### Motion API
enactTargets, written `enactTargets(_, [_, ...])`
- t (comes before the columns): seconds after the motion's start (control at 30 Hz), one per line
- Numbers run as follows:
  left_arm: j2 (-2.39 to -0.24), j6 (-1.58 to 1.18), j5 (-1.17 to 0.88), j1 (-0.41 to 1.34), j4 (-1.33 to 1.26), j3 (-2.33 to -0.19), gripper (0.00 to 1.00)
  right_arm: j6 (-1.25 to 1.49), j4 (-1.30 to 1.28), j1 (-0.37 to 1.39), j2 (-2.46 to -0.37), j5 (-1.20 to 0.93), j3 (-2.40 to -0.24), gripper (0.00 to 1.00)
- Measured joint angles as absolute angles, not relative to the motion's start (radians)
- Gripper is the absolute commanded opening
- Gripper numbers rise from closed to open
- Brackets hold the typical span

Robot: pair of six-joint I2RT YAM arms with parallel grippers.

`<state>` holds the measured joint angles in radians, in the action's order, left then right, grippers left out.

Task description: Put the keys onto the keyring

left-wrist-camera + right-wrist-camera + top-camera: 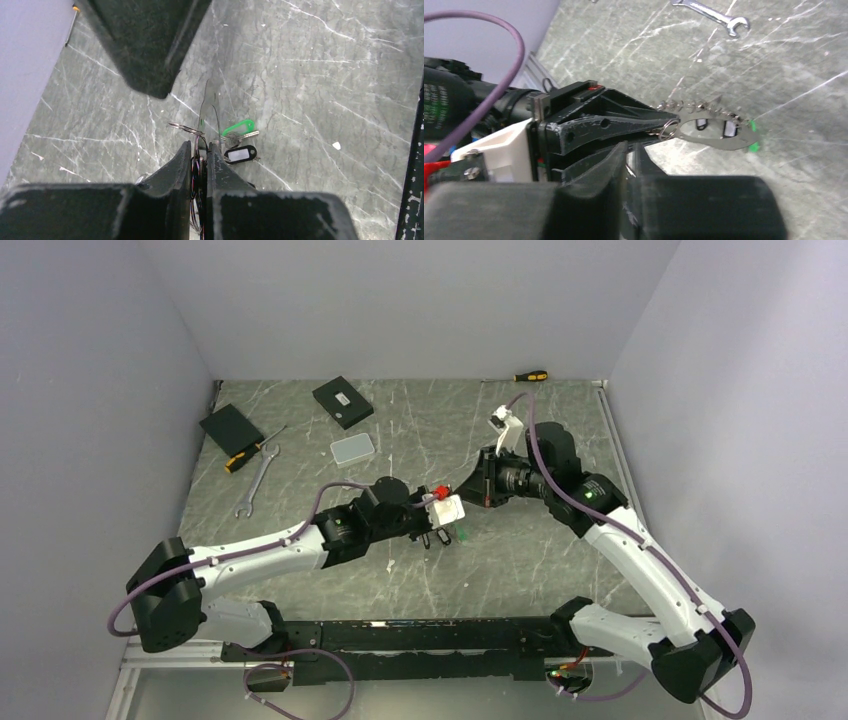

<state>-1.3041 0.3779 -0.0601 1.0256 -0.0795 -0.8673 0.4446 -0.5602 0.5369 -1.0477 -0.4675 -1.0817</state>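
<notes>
Left gripper (200, 148) narrow, pinching the keyring (198, 172) wire. The tagged keys (240, 141) sit just ahead and right of its tips, long axes slanting rightward. Right gripper (629, 150) slightly open, empty, close beside; the left is nearer.

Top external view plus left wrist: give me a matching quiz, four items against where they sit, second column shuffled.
Things:
1. wrench
2. stubby screwdriver
3. pale flat case
4. green key tag

Places:
A. by the back wall, right of centre
B. beside the black key tag
C. far left, lying diagonally
D. just nearer the arms than the labelled black box

Pairs: 1-C, 2-A, 3-D, 4-B
</notes>
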Motion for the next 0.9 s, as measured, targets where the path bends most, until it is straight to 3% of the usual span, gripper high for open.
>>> enactTargets(0.03, [-1.304,0.38,-0.057,1.026,-0.077,-0.866,0.0,0.442,-0.56,0.537,-1.043,-0.466,-1.082,0.37])
enactTargets(0.1, [-1.304,0.376,-0.055,1.026,-0.078,-0.867,0.0,0.431,-0.556,0.537,-1.024,-0.467,-1.079,0.47])
enactTargets(0.3, [-1.303,0.33,-0.112,1.026,-0.027,-0.904,0.0,0.351,-0.47,0.537,-0.882,-0.465,-0.973,0.48])
enactTargets(0.4, [-1.291,0.29,-0.165,1.026,-0.023,-0.907,0.0,0.332,-0.409,0.537,-0.838,-0.49,-0.907,0.56])
enactTargets(0.43, [-1.285,0.277,-0.189,1.026,-0.022,-0.907,0.0,0.322,-0.385,0.537,-0.831,-0.507,-0.884,0.6])
enactTargets(0.5, [-1.27,0.256,-0.233,1.026,-0.018,-0.907,0.0,0.294,-0.363,0.537,-0.826,-0.534,-0.852,0.82])
enactTargets(0.57, [-1.252,0.239,-0.276,1.026,-0.014,-0.907,0.0,0.248,-0.353,0.537,-0.816,-0.562,-0.825,0.93])
enactTargets(0.73, [-1.193,0.218,-0.385,1.026,0.009,-0.907,0.0,0.151,-0.319,0.537,-0.757,-0.641,-0.785,0.93])
enactTargets(0.9, [-1.167,0.214,-0.447,1.026,0.031,-0.909,0.0,0.121,-0.246,0.537,-0.741,-0.747,-0.783,0.8])
